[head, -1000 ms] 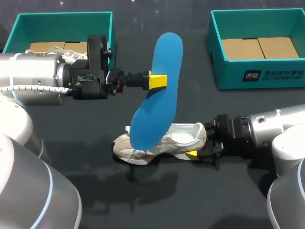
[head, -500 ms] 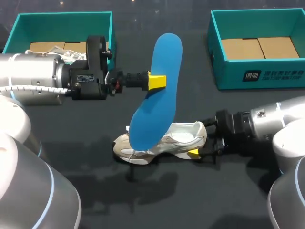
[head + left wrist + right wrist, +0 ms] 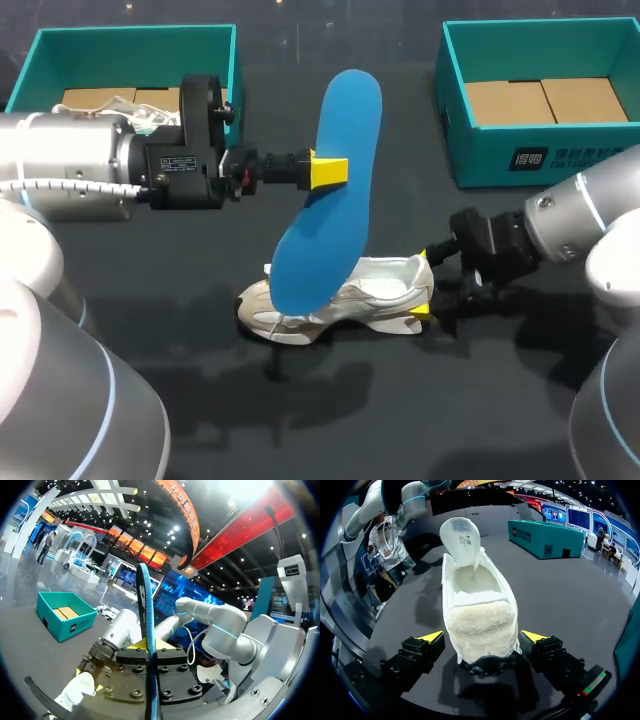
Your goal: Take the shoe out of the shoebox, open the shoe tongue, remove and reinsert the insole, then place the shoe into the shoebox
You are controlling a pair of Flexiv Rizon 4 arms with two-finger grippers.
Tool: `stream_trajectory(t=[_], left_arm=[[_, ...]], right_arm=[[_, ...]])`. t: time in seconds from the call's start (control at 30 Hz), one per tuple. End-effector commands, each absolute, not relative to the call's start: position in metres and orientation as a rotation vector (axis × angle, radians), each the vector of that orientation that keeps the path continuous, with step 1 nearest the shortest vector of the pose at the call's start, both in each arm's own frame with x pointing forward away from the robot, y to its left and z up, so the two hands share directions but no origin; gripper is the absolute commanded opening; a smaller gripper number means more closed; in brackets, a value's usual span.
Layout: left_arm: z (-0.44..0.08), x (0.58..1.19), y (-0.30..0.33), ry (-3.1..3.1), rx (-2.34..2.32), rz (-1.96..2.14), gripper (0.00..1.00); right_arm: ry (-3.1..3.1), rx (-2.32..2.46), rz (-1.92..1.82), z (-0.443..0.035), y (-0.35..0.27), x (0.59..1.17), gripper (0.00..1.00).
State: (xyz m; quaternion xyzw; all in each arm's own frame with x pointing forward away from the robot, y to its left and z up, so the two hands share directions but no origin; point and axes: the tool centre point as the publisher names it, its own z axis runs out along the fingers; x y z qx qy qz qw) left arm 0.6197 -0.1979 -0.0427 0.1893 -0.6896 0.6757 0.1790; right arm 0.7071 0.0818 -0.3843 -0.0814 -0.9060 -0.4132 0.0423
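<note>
— Blue flat insole [image 3: 335, 190], where was it?
— Pinched in the left gripper [image 3: 330, 170], slanting one-to-seven o'clock, its low end over the white mesh trainer [image 3: 370, 295] on the dark table [image 3: 400, 420].
— The right gripper [image 3: 424, 284]?
— Spread wide astride the trainer's three-o'clock heel, gripping nothing.

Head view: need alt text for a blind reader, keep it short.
The left gripper holds a blue insole on end over a white shoe standing on the dark table. The right gripper, open, flanks the shoe's heel. A teal box sits far left, a second box far right.
</note>
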Motion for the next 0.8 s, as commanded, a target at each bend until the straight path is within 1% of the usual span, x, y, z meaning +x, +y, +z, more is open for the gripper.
stream_trajectory(t=[0.03,0.43,0.8], left_arm=[[-0.044,0.618,-0.199,-1.949,0.538,1.914,0.00],[-0.044,0.618,-0.199,-1.949,0.538,1.914,0.00],[-0.044,0.618,-0.199,-1.949,0.538,1.914,0.00]], right_arm=[[-2.893,-0.241,-0.847,-0.359,0.072,0.702,1.00],[-2.925,-0.244,-0.415,-0.325,0.076,0.697,1.00],[-2.988,-0.225,-0.143,-0.323,0.083,0.697,1.00]])
